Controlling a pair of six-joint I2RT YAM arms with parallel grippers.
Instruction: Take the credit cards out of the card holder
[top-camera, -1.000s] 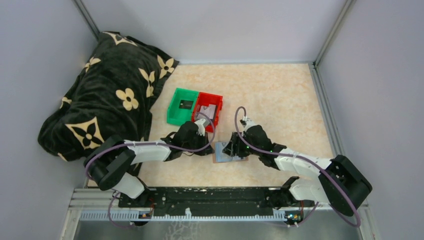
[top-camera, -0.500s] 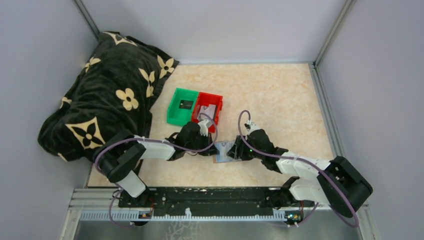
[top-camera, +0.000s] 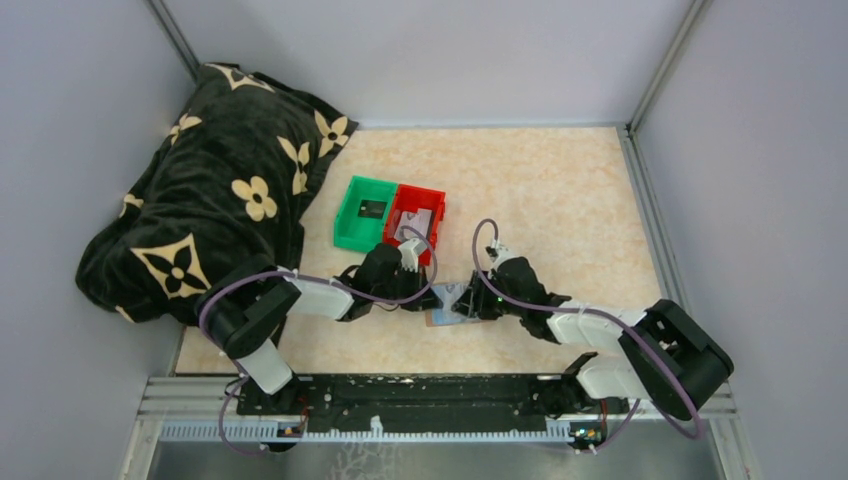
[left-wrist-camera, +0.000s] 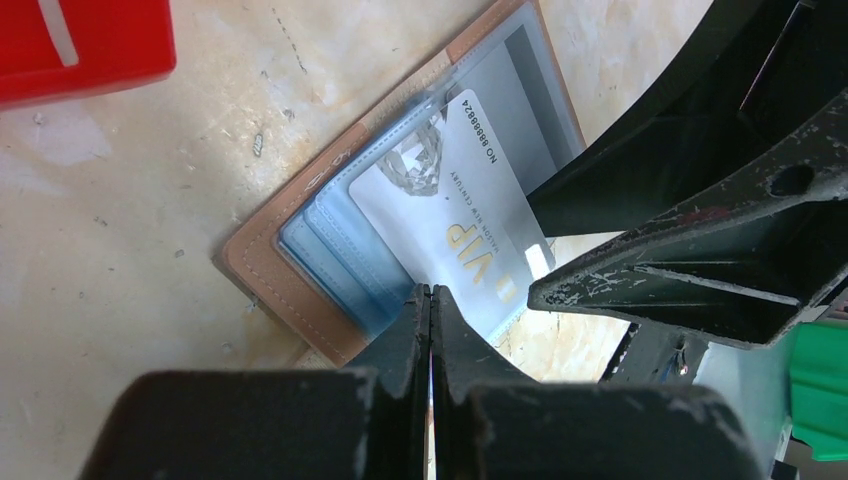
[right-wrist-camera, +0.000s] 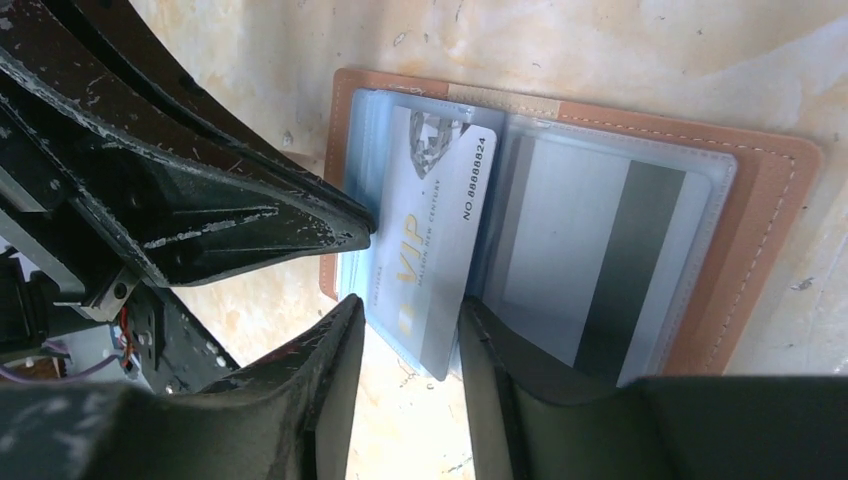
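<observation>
Right wrist: silver card (right-wrist-camera: 430, 240) runs near-vertical.

Your table (top-camera: 560, 200): one beige marbled top, walled on three sides. Lying directly on it you have:
- Blanket (top-camera: 210, 200), black with cream flowers, heaped over the far left corner.
- Green bin (top-camera: 348, 235), left of centre.
- Red bin (top-camera: 420, 192), touching the green bin's right side.
- Card holder (right-wrist-camera: 775, 230), tan, open flat, inner side up, near the front edge, just in front of the red bin.
</observation>
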